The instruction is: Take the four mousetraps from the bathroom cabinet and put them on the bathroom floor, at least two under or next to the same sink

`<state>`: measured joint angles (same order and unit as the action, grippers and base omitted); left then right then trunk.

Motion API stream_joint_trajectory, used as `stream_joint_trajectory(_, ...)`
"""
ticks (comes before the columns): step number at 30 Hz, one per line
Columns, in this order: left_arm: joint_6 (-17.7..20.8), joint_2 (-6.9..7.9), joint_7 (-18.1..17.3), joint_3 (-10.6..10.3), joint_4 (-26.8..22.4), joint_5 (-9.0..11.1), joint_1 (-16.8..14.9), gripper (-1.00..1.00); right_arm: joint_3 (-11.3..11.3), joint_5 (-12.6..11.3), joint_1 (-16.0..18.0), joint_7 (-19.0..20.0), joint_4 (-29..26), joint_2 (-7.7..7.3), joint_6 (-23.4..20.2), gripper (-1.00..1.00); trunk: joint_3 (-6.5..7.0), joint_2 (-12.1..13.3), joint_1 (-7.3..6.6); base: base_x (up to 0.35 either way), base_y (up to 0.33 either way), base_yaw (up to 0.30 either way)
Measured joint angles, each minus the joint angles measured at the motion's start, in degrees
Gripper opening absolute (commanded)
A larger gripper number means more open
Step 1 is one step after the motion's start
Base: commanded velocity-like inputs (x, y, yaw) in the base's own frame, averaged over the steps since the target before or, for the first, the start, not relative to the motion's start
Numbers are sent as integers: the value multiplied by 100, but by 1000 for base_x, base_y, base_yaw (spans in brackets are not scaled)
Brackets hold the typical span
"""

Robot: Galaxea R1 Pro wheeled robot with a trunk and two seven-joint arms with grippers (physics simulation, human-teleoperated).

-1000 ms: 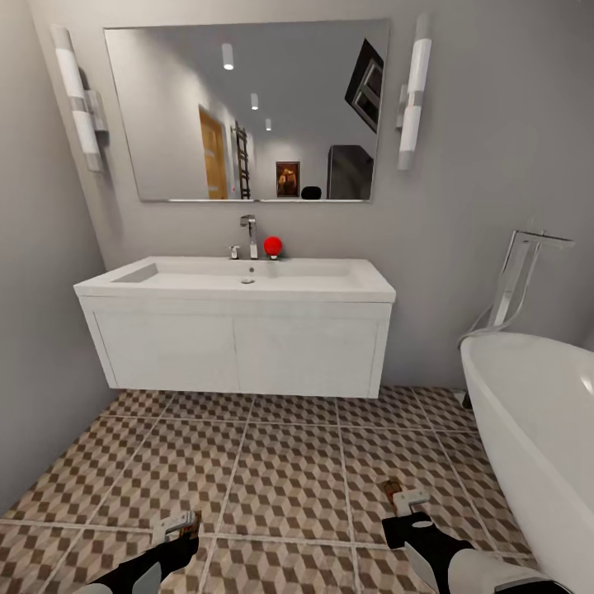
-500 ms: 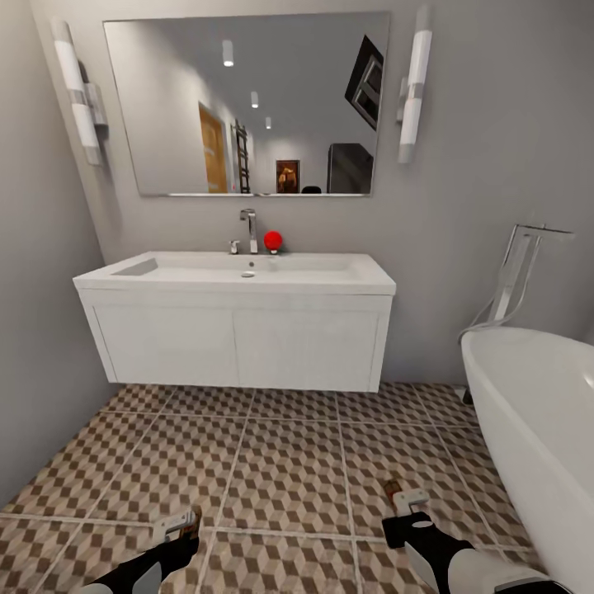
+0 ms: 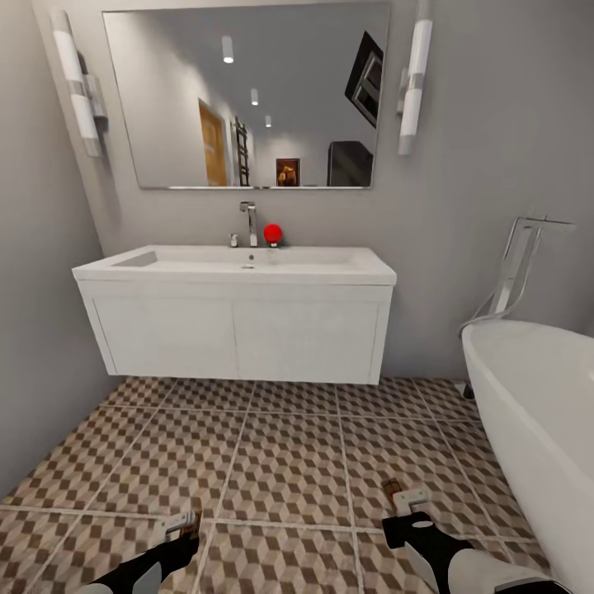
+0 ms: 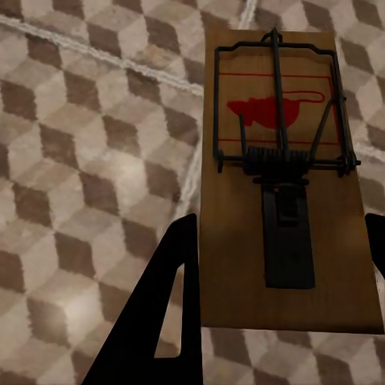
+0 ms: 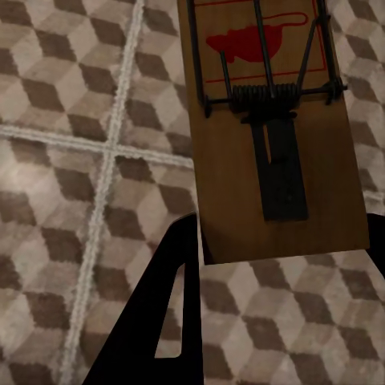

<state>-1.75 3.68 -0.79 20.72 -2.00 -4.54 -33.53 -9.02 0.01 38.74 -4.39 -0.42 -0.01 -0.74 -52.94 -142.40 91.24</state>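
In the left wrist view a brown mousetrap (image 4: 285,176) with a wire spring and a red mouse print lies between the two dark fingers (image 4: 160,313), with my left gripper (image 4: 281,220) shut on it above the bathroom floor (image 4: 88,160). My right gripper (image 5: 281,220) is shut on a second mousetrap (image 5: 269,128) in the same way. In the head view both grippers hang low over the cube-patterned tiles (image 3: 289,462), the left gripper (image 3: 180,523) and the right gripper (image 3: 406,498) well in front of the white wall-hung sink (image 3: 235,285).
A white bathtub (image 3: 536,396) fills the right side, with a tall chrome tap (image 3: 516,264) behind it. A grey wall (image 3: 37,330) closes the left. A red ball (image 3: 272,233) sits by the sink's tap, under a big mirror (image 3: 247,99).
The whole head picture has slid upward a little, so the camera moved. Both grippers stay low and shut on their mousetraps.
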Motion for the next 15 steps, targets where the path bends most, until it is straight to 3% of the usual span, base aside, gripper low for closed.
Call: stream_joint_trajectory(15,0,0,0,0,0,0,0,-100,0,-1,0,0,0,1,9,-100,-324,-99,78,0,0,0)
